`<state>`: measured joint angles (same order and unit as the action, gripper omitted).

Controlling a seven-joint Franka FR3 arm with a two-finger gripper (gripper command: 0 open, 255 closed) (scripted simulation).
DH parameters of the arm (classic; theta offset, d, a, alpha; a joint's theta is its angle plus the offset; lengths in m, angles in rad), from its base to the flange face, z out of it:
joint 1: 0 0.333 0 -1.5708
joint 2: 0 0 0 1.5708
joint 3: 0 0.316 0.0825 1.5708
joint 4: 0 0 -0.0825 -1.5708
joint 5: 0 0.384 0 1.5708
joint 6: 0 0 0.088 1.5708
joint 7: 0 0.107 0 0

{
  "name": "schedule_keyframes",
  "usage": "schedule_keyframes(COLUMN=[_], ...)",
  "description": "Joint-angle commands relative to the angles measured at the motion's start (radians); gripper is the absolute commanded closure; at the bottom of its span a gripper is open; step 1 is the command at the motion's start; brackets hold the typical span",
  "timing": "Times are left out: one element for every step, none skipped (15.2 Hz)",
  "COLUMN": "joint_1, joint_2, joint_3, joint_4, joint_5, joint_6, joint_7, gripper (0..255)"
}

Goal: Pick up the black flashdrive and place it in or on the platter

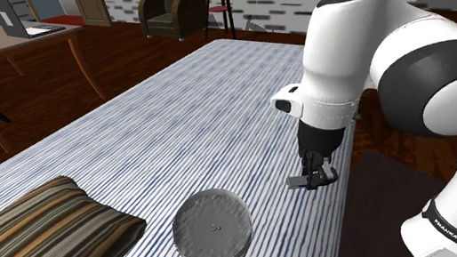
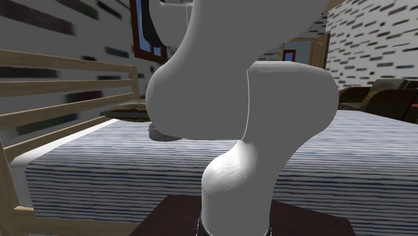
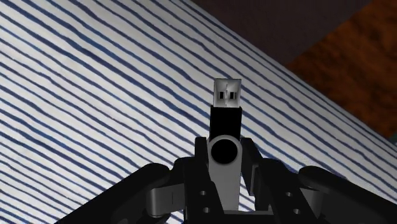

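Note:
A black flashdrive with a silver plug and a silver swivel cap sits between my gripper's black fingers, which are shut on it. In the shoulder view the gripper hangs just over the striped bedspread near the bed's right edge, and the flashdrive sticks out sideways toward that view's left. The platter, a round grey dish, rests on the bedspread to the lower left of the gripper, about a hand's length away. Part of the platter peeks out from behind the arm in the second exterior view.
A brown striped pillow lies at the bed's near left corner. The bed's edge drops to a wooden floor right beside the gripper. A wooden headboard stands behind the bed. An armchair and a table stand far off.

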<state>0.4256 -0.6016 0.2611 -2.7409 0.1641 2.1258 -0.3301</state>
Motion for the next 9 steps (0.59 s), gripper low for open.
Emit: schedule_keyframes(joint_1=[-0.004,-0.007,-0.01,-0.014,-0.018,-0.022,-0.026,-0.029,-0.032], joint_2=[0.037,0.081,0.124,0.166,0.208,0.249,0.289,0.329,0.37], joint_3=[0.01,0.023,0.036,0.049,0.061,0.073,0.085,0.096,0.107], joint_4=[0.043,0.077,0.112,0.147,0.184,0.221,0.258,0.297,0.336], joint_5=[-0.004,-0.007,-0.011,-0.017,-0.025,-0.034,-0.045,-0.057,-0.07], joint_6=[-0.005,0.006,0.014,0.022,0.027,0.031,0.034,0.035,0.035], joint_7=[0.012,0.027,0.043,0.059,0.075,0.092,0.11,0.128,0.146], gripper=[255,255,255,255,255,255,255,255,255])
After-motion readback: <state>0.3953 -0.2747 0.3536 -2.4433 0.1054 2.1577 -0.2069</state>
